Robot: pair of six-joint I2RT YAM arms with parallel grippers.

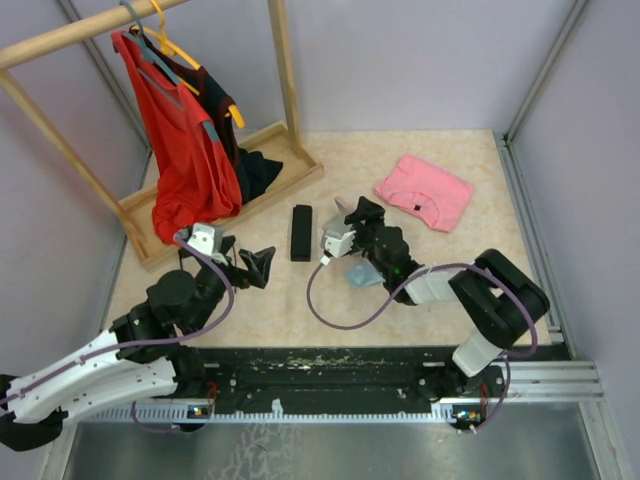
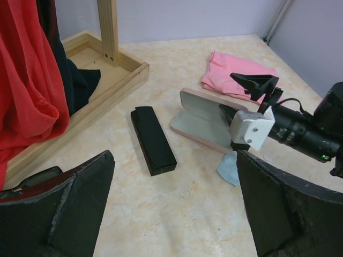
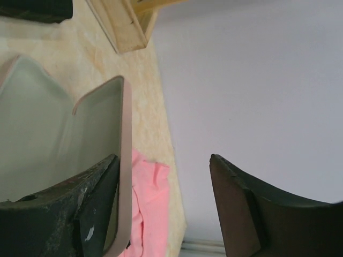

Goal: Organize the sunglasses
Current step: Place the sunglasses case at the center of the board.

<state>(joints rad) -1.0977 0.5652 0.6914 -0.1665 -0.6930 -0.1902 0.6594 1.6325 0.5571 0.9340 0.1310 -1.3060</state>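
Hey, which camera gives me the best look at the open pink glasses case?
The left wrist view. It shows the pink case nearly whole, lying open with its grey lining bare. In the top view the right gripper hides most of it. The right wrist view is too close: only part of the lining and one rim.

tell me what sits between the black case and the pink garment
The pink case, lying open, sits between the black case and the pink garment; the left wrist view shows it best.
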